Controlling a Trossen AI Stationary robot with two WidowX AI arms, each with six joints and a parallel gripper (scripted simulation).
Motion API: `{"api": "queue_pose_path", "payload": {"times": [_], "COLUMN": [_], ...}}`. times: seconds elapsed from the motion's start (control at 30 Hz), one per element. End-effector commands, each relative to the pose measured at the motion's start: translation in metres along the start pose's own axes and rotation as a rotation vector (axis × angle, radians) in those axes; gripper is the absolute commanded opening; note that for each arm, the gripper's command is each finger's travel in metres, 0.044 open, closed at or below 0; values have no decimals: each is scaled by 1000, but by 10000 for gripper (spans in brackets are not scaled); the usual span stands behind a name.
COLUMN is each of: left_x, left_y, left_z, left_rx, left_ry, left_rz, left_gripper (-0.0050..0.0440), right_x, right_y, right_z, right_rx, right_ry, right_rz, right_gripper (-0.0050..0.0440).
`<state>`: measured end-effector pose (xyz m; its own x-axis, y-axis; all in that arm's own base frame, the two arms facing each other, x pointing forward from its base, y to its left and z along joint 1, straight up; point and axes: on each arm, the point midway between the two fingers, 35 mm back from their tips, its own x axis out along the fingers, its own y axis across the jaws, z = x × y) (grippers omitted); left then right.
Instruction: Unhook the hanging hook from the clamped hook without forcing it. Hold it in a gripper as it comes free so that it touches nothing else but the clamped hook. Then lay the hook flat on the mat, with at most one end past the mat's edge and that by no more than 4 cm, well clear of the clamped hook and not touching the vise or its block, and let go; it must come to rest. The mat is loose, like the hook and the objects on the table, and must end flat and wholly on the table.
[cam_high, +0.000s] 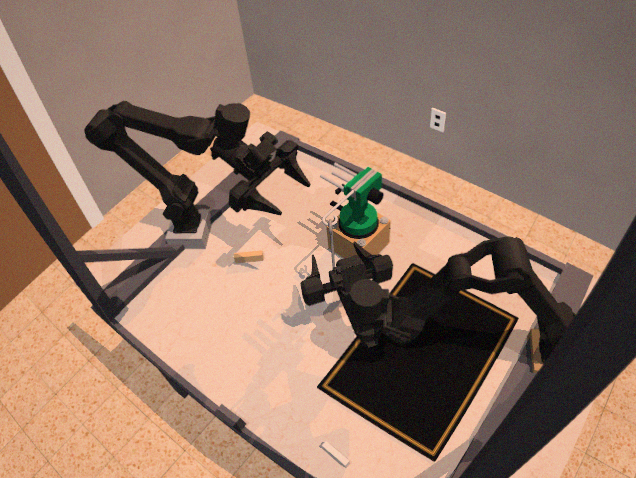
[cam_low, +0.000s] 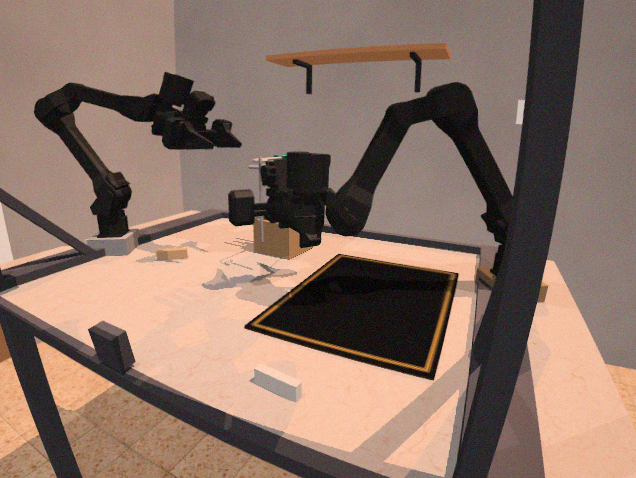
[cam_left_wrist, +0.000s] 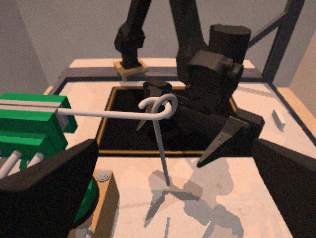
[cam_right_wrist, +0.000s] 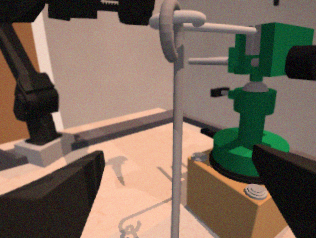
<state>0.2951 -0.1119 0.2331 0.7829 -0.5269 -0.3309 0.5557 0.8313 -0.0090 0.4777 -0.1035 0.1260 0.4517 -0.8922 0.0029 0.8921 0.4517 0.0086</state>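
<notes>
The right tool (cam_high: 336, 254) (cam_left_wrist: 165, 148) gapes wide (around nothing gripped).

hanging hook (cam_high: 331, 244): on clamped hook (cam_high: 339, 206) | both tools open | mat (cam_high: 411, 395): flat on table
</notes>
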Motion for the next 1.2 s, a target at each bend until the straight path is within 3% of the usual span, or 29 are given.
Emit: {"api": "queue_pose_path", "payload": {"times": [0.0,0.93,1.17], "left_x": [-2,-2,-2], "left_y": [0,0,0], "left_z": [6,6,6], "left_rx": [3,3,3], "left_ry": [-17,-17,-17], "left_rz": [-1,-1,-1], "left_gripper": [440,440,440], "right_x": [9,42,42], "right_y": [2,1,1], "right_z": [9,11,11], "right_rx": [21,21,21], "right_ry": [-10,-13,-13], "right_rz": [-1,-1,-1], "right_gripper": [440,440,272]}}
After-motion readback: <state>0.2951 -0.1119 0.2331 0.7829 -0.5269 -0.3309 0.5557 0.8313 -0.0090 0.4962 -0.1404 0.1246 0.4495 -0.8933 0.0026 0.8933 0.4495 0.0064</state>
